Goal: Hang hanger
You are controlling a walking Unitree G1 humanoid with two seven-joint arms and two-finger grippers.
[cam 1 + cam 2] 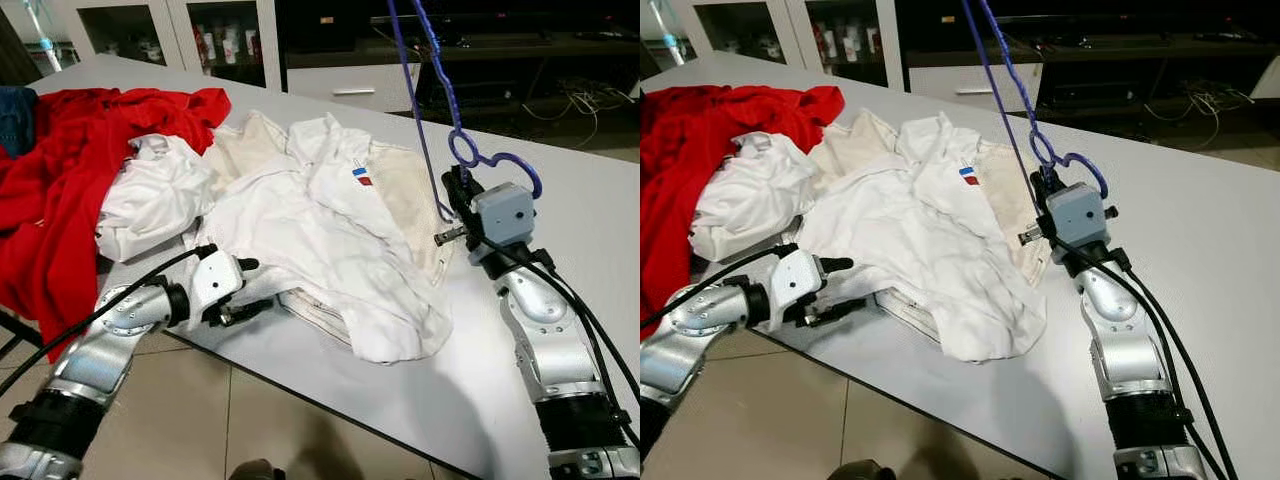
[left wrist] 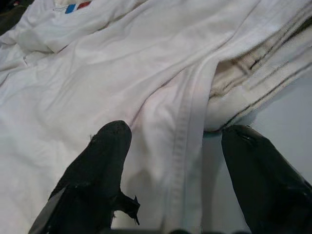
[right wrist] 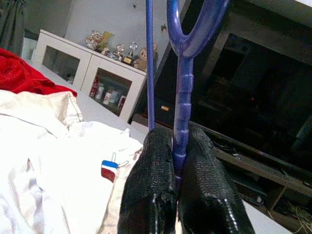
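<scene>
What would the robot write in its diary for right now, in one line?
right claw: shut on blue hanger, held upright | left claw: open at white shirt hem | table: clothes piled, red garment left

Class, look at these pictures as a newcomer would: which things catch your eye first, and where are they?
The blue hanger stands upright, clamped in the right gripper above the grey table. White garments sprawl mid-table with a red cloth at the far left, the open left gripper at their near edge.
</scene>
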